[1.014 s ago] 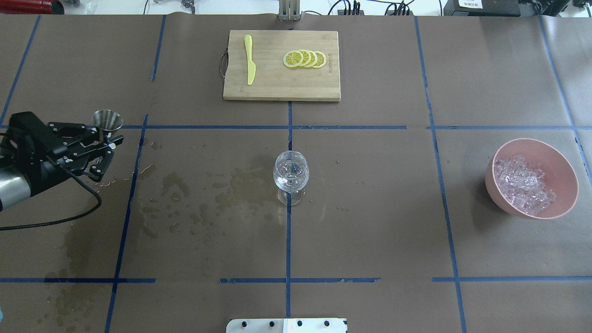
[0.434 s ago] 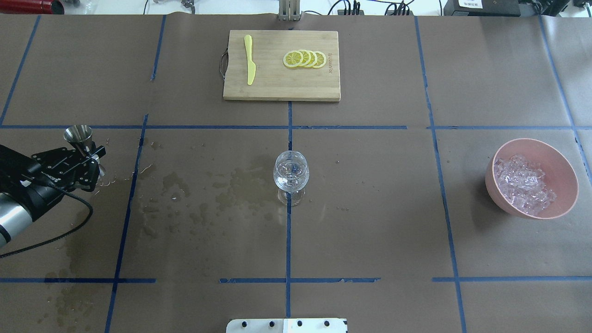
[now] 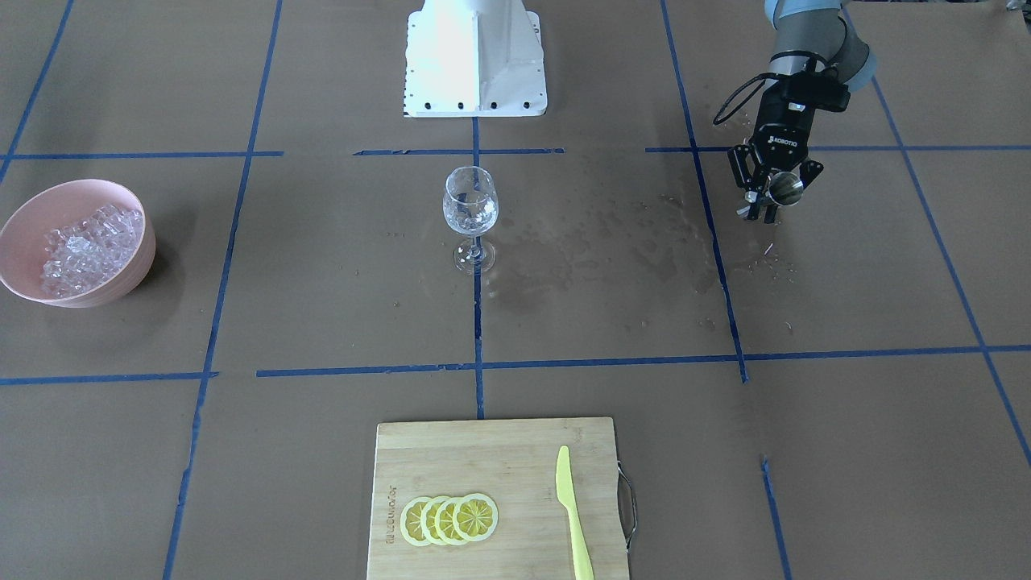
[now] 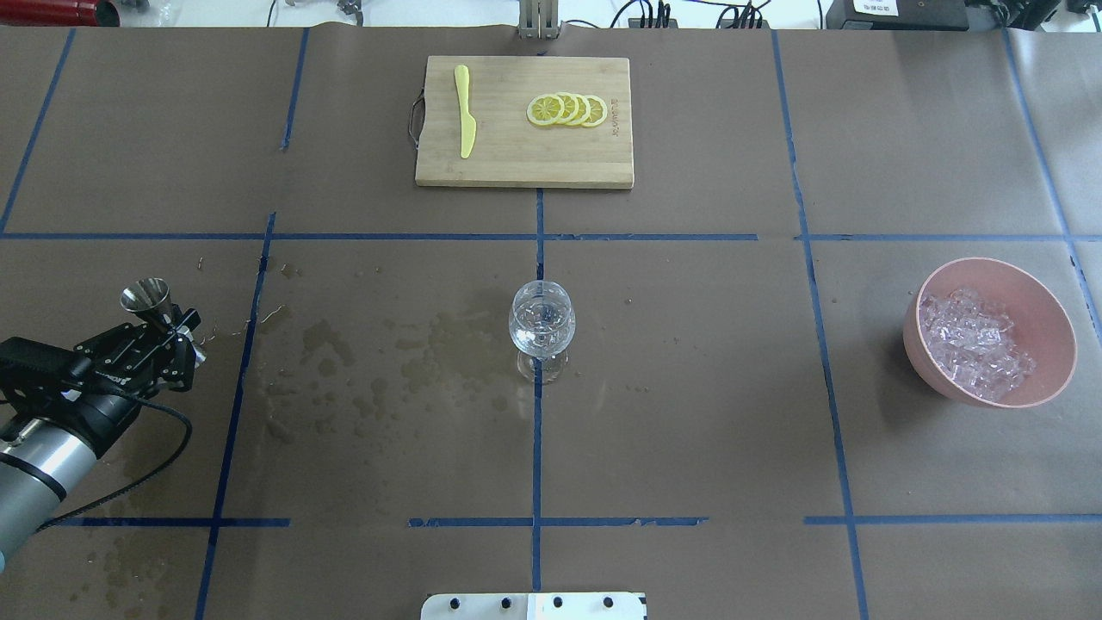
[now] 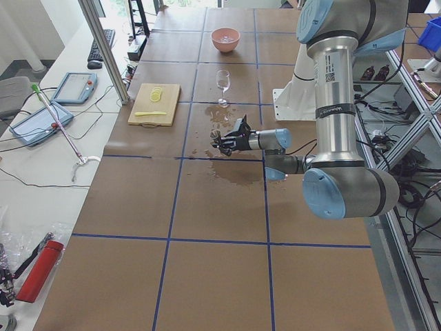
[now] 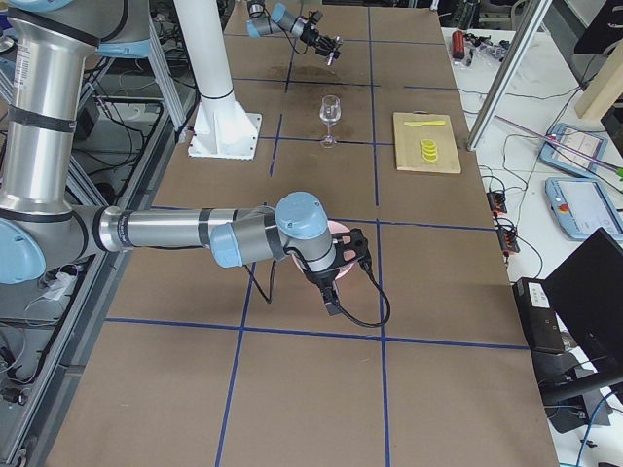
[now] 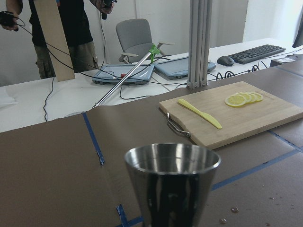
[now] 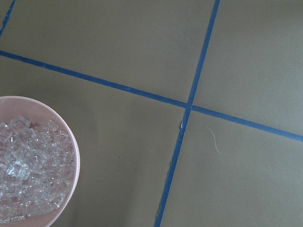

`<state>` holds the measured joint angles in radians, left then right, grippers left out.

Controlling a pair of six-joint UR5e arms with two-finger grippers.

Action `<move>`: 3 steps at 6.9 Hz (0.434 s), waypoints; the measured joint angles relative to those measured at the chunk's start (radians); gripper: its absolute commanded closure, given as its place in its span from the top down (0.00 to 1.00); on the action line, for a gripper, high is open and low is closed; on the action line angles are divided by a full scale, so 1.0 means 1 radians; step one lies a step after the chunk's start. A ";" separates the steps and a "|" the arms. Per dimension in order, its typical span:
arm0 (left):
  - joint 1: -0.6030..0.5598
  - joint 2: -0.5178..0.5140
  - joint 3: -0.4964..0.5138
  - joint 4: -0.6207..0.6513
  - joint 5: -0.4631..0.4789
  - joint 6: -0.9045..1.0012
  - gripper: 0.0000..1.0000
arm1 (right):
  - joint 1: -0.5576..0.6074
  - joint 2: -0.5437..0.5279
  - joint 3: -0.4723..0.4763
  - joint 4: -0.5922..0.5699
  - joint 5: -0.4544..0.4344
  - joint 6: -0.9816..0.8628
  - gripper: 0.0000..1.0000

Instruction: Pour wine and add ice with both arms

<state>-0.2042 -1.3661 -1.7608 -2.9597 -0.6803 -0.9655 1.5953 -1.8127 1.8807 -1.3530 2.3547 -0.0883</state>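
Far right of the wine glass (image 4: 542, 323), your ice (image 4: 973, 340) sits nearest the right gripper (image 6: 336, 282), open and empty; left gripper (image 4: 181, 334) clamps the jigger (image 4: 145, 295).

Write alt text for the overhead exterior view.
The left gripper holds a steel jigger at the view's left. A wine glass stands at centre, a pink bowl of ice at right, a cutting board with lemon slices beyond.

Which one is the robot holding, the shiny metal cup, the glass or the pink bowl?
The shiny metal cup: the left end effector is clamped on it. The wine glass and pink bowl are in no grip.
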 measured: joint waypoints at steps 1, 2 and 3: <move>0.038 -0.013 0.041 -0.033 0.077 -0.018 0.00 | 0.000 0.001 0.000 0.000 0.000 0.001 1.00; 0.063 -0.050 0.099 -0.069 0.146 -0.024 0.00 | 0.000 0.001 0.000 0.000 0.000 0.001 1.00; 0.077 -0.095 0.156 -0.089 0.198 -0.026 0.00 | 0.000 0.001 0.000 0.000 0.000 0.001 1.00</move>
<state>-0.1270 -1.4608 -1.6044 -3.0489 -0.4821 -0.9916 1.5954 -1.8117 1.8807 -1.3530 2.3547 -0.0878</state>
